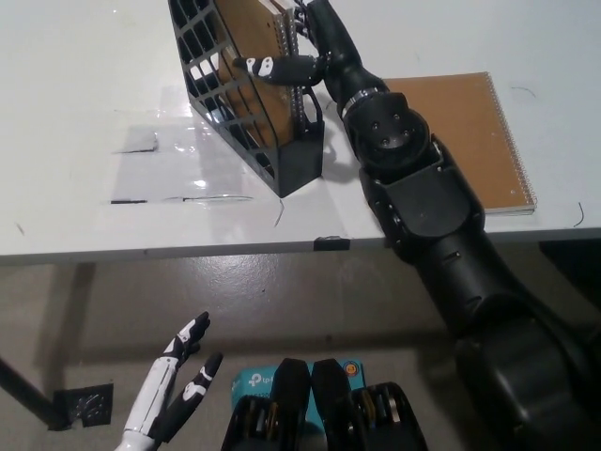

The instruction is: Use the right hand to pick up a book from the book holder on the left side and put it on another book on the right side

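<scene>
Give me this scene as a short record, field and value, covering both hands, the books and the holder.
surface: white table
book holder: black lattice holder, upright on the table, left of the flat book
book in holder: brown spiral-bound book, standing inside the holder
right hand: black right hand, at the top edge of the standing book, one finger across its cover; a full grip cannot be confirmed
book on table: brown spiral-bound notebook, lying flat on the right, partly covered by the right arm
left hand: white left hand, resting below the table edge, fingers apart, holding nothing
</scene>
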